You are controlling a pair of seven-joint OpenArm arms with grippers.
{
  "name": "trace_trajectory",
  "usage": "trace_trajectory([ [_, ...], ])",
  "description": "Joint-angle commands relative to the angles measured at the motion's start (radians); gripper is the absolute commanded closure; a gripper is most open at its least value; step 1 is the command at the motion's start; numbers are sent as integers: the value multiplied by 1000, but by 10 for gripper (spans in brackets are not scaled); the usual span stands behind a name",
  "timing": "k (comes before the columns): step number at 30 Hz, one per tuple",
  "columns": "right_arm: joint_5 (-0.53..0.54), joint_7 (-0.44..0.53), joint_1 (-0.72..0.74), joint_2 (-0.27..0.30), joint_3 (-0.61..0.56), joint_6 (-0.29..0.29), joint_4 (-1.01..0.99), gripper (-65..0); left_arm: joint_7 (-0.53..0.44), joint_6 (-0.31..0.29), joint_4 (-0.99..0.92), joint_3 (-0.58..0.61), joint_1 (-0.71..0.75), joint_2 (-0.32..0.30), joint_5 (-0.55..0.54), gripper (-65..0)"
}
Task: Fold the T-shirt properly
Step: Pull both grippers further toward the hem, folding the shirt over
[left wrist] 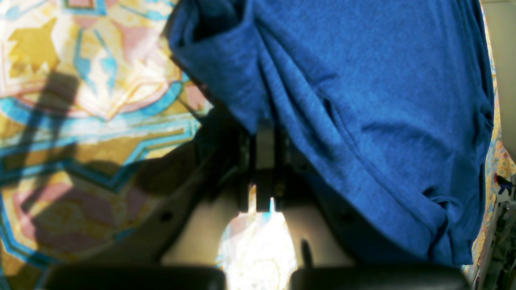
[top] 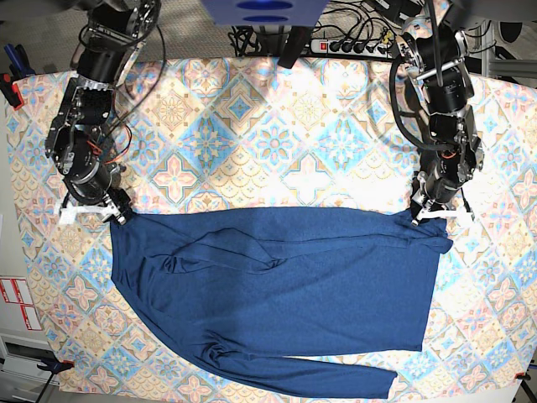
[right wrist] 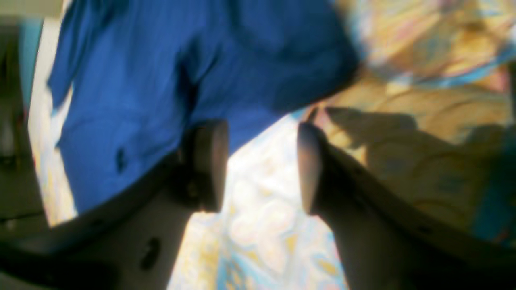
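Navy knit, soft and heathered, covers the lower middle of the table in the base view: the T-shirt [top: 277, 294] lies spread flat on the tile-print cloth [top: 252, 126], its top edge running straight between the two arms and one long sleeve trailing along the near edge.

At the left of that view, the right gripper [top: 117, 215] sits at the shirt's upper corner. Its wrist camera (badly blurred) shows the two fingers [right wrist: 209, 165] standing well apart over bare patterned cloth, with nothing between them; the blue fabric lies just beside the left-hand finger.

Across the shirt's middle, a few shallow creases fan out from the chest.

At the right of the base view, the left gripper [top: 422, 215] rests on the shirt's other upper corner. Through its own camera the jaws appear drawn together, and the blue fabric bunches right down at their tips, so it looks pinched on the shirt's edge. A power strip [top: 357, 44] and cables lie beyond the table's left edge.
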Motion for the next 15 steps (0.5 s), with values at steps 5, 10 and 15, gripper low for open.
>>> trace_trajectory([
  [5,15,1,91,0,3,9,-115,-282,-2,0,13,-3,-14,-17,2,0],
  [10,10,9,154,0,3,9,-210,-282,-2,0,13,-3,-14,-17,2,0],
  [15,8,12,219,13,3,9,-311,-283,-2,0,13,-3,-13,-17,2,0],
])
